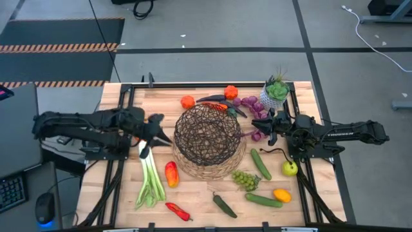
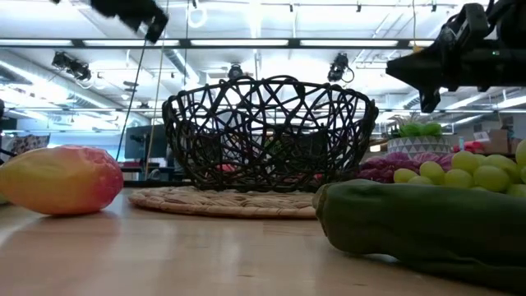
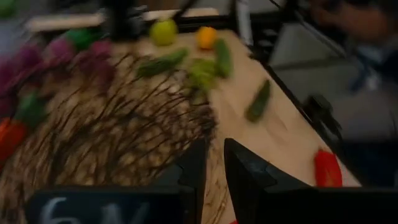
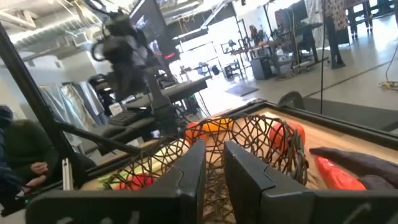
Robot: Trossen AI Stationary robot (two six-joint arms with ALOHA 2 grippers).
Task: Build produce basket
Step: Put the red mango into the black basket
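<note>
The basket (image 1: 207,137), dark openwork wire on a tan wicker base, stands mid-table. Produce lies around it: a leek (image 1: 149,182), a red-yellow fruit (image 1: 171,173), green grapes (image 1: 245,179), cucumbers (image 1: 261,164), a yellow-green apple (image 1: 290,169), purple grapes (image 1: 248,103) and oranges (image 1: 187,101). My left gripper (image 1: 165,136) hovers slightly open just left of the basket's rim, high above the table (image 2: 138,11), and points across the basket (image 3: 214,146). My right gripper (image 1: 257,124) hovers slightly open at the basket's right side (image 2: 423,76), pointing level at it (image 4: 213,149). Neither holds anything.
A potted plant in a white pot (image 1: 275,94) stands at the far right. A red chili (image 1: 178,211), a dark green cucumber (image 1: 224,205) and an orange pepper (image 1: 281,194) lie near the front edge. Black frame rails run along both table sides.
</note>
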